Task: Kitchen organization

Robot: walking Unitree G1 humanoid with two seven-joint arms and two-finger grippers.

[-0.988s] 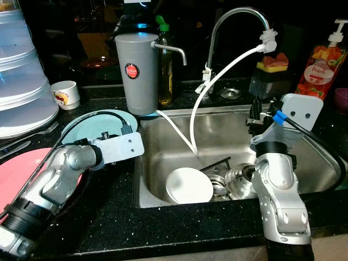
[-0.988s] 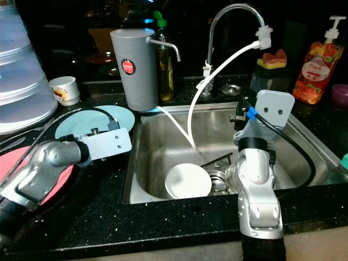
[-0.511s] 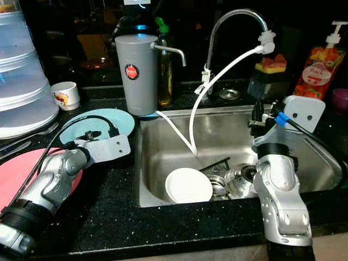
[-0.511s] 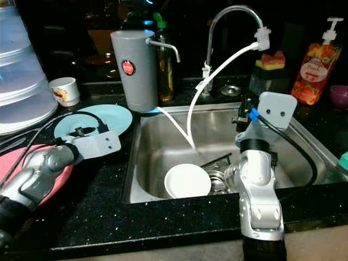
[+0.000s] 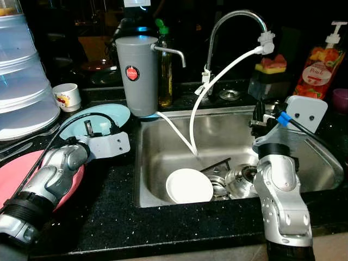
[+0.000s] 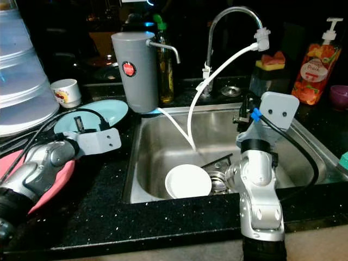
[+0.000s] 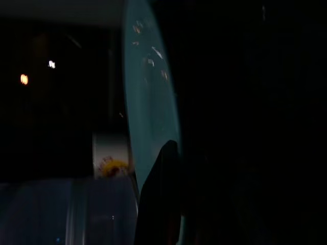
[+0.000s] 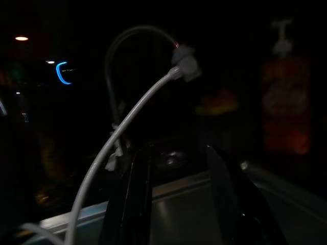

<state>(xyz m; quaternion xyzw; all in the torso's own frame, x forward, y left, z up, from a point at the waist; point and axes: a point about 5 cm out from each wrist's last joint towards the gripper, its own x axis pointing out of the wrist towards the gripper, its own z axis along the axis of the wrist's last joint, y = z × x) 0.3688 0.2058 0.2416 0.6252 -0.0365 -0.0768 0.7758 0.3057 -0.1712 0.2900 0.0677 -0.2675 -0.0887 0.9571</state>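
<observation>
Our left gripper (image 5: pixel 88 126) pinches the rim of the teal plate (image 5: pixel 111 115), tilting it up. We should lift it level, clear of the pink plate (image 5: pixel 13 175). Our right gripper (image 8: pixel 173 204) hangs with fingers spread above the sink (image 5: pixel 163 157).

Left gripper (image 5: pixel 88 128) moved left, apparently tilting the teal plate (image 5: pixel 103 117).

A light blue plate (image 5: pixel 109 115) sat tilted on the black counter, just left of the sink. A white bowl (image 5: pixel 189 186) lay in the sink beside a steel pot (image 5: pixel 242 180) and utensils.
</observation>
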